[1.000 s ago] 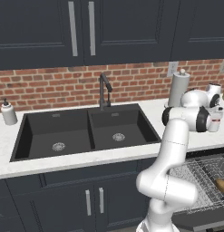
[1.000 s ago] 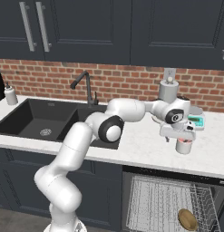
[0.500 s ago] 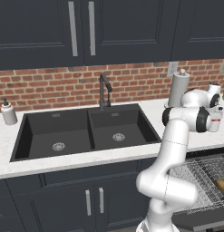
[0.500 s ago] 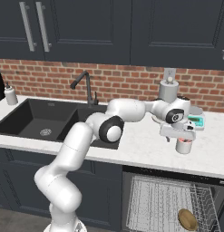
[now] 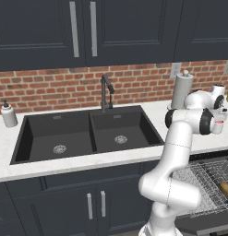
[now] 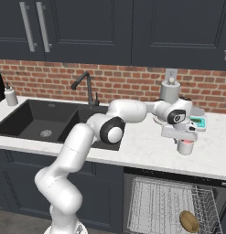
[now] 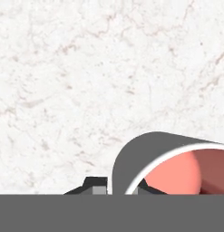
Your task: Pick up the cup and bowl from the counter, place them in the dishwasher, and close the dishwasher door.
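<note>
Jaws closing around the cup (image 6: pixel 185 146) rim — cup upright on counter (image 6: pixel 142 153) | bowl (image 6: pixel 189 221) — dishwasher (image 6: pixel 169 205) rack

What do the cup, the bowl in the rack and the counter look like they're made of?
Cup: probably glazed ceramic or plastic, with a smooth grey wall and red inside. Bowl: looks like wood, matte tan-brown. Counter: polished stone, white with faint veining.

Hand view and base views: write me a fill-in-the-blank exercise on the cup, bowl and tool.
1. The tool has its fingers either side of the rim of the small pale grey cup with the ____ inside.
2. The cup stands on the white speckled stone ____.
3. The tan wooden bowl already lies in the dishwasher's wire ____.

Missing words: red; counter; rack
</note>
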